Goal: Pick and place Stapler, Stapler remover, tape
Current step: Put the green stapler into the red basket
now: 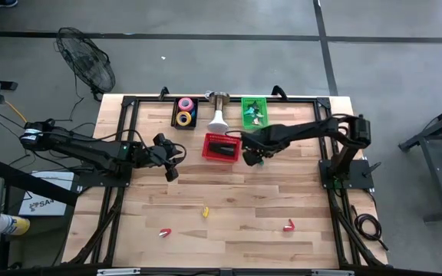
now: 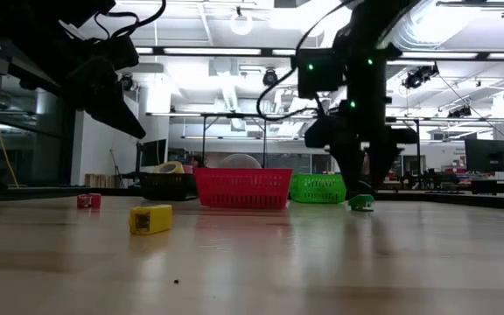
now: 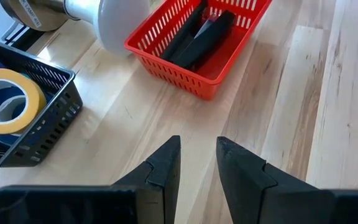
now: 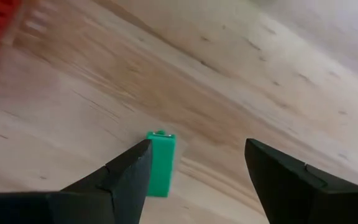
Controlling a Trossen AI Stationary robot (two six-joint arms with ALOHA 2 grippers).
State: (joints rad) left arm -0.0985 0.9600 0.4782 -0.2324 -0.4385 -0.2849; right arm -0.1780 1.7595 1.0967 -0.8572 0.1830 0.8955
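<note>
My right gripper [image 4: 197, 146] is open and low over the table, just right of the red basket [image 1: 222, 146], which holds dark staplers [image 3: 197, 34]. A small green staple remover [image 4: 160, 163] lies on the wood between its fingers, close by one finger [image 4: 132, 171]. In the low view the green staple remover [image 2: 361, 201] sits under that gripper [image 2: 357, 194]. My left gripper [image 3: 197, 142] is open by a narrow gap and hovers left of the red basket. Yellow, pink and blue tape rolls [image 1: 184, 113] sit in the black basket [image 3: 55, 118]. My right gripper comes down slanting from above, with the green staple remover's upper end [image 4: 160, 140] right beside the inner side of one finger. I cannot tell whether finger and piece touch. The piece rests on the table.
A green basket [image 1: 254, 110] with more removers stands at the far edge, with a white lamp-like thing [image 1: 218, 119] next to it. A yellow piece [image 1: 204, 211] and two red pieces [image 1: 164, 231] [image 1: 288, 225] lie on the near half of the table.
</note>
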